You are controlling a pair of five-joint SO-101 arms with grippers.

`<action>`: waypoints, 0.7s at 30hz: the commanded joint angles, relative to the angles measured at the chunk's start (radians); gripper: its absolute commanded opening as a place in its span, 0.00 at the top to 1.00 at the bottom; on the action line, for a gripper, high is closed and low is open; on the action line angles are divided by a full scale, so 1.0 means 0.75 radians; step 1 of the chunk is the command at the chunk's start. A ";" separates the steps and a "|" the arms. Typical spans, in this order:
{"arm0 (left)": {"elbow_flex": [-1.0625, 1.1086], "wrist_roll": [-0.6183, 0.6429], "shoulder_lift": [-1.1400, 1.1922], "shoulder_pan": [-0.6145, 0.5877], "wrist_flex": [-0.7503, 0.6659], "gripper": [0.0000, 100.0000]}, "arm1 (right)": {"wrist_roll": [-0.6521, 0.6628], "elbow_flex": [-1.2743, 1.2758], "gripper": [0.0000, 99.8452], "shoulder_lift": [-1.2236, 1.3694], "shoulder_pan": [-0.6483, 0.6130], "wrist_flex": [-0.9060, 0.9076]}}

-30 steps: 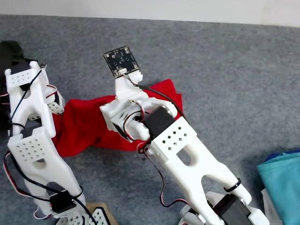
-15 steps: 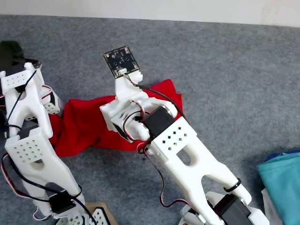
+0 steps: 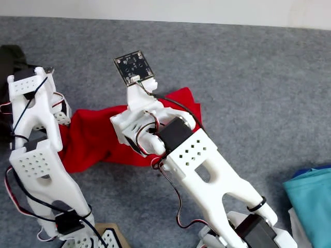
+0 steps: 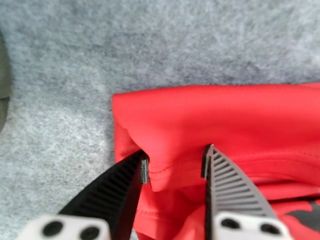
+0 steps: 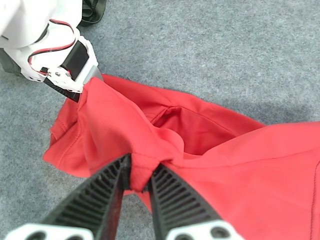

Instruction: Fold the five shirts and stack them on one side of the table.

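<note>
Left gripper (image 4: 175, 167) fingers are closing around an end fold of the red shirt (image 3: 98, 139), and right gripper (image 5: 140, 182) fingers pinch a mid ridge narrowly, probably to lift the cloth off the bench (image 3: 248, 77) for folding.

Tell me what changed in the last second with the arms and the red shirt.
The left arm swung slightly away from the right arm, leaving the red shirt in place, then returned to about where it started. The left gripper started closing around the shirt, and the right gripper kept its hold on it. The right arm and teal cloth stayed put.
</note>
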 commanded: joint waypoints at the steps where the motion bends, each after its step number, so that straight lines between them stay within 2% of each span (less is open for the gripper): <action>1: -0.001 -0.006 -0.011 0.026 -0.012 0.81 | 0.018 -0.009 0.99 -0.017 -0.011 -0.024; 4: 0.015 -0.006 -0.011 0.024 -0.016 0.82 | 0.018 -0.009 0.99 -0.017 -0.011 -0.024; 8: 0.130 -0.006 -0.013 0.030 -0.147 0.83 | 0.018 -0.009 0.99 -0.017 -0.011 -0.024; 12: 0.216 -0.006 -0.013 0.034 -0.250 0.93 | 0.018 -0.009 0.99 -0.015 -0.011 -0.024; 15: 0.222 -0.008 -0.021 0.046 -0.262 0.99 | 0.018 -0.009 0.99 -0.009 -0.011 -0.024; 21: 0.197 -0.006 -0.028 0.089 -0.252 0.99 | 0.018 -0.009 0.99 -0.007 -0.011 -0.024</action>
